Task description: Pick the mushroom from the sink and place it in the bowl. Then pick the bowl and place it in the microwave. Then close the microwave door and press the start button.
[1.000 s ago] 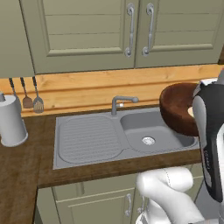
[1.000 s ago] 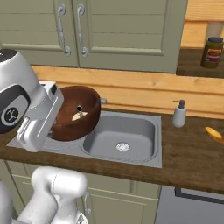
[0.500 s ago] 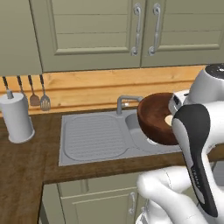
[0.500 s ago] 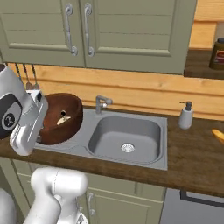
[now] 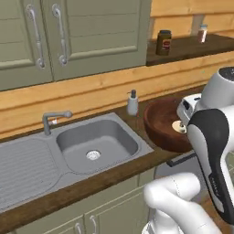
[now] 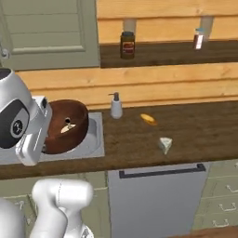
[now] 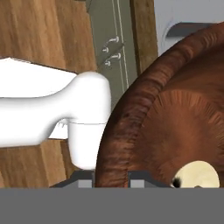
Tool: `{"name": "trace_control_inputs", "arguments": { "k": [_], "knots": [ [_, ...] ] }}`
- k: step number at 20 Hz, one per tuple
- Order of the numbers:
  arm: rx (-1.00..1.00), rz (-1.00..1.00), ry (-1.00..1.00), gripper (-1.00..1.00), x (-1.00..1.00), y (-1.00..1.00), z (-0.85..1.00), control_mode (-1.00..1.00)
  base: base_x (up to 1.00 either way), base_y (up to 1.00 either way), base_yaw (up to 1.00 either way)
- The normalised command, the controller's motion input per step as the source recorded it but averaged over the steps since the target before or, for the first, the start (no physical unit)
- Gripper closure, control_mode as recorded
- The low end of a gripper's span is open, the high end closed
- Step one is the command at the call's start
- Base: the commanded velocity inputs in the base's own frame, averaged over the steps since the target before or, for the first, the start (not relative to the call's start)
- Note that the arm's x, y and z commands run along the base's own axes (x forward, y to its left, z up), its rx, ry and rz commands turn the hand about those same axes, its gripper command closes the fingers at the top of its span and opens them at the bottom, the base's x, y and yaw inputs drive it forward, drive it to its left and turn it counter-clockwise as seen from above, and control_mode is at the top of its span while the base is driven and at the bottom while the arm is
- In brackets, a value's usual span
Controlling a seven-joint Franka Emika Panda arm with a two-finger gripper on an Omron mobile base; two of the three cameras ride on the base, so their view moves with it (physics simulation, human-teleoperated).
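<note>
The bowl [image 5: 165,124] sits at right centre of the left base view, lifted beside the sink [image 5: 73,153], with its near rim against the end effector [image 5: 186,115]. In the hand view the thick rim [image 7: 118,135] runs straight down between the finger bases at the bottom edge, so the end effector appears clamped on the rim, one finger inside and one outside. The mushroom [image 7: 196,176] lies on the bowl's floor at the lower right of that view, its pale cap loose.

The bowl looks rigid and wood-like, probably fairly heavy for a one-sided rim hold, so it would tend to sag away from the grip. The thick rim is the only real handhold. The mushroom is light and free to roll, so the bowl should be kept level.
</note>
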Motion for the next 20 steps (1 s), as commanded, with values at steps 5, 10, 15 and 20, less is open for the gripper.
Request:
{"name": "trace_control_inputs", "arguments": {
  "k": [5,10,15,20],
  "knots": [
    [0.0,0.0,0.0,1.0,0.0,0.0,0.0,1.0,0.0,-0.35,-0.89],
    [0.0,0.0,0.0,1.0,0.0,0.0,0.0,1.0,0.0,-0.34,-0.86],
    [0.0,0.0,0.0,1.0,0.0,0.0,0.0,1.0,0.0,-0.35,-0.88],
    [0.0,0.0,0.0,1.0,0.0,0.0,0.0,1.0,0.0,-0.33,-0.89]
  ]
}}
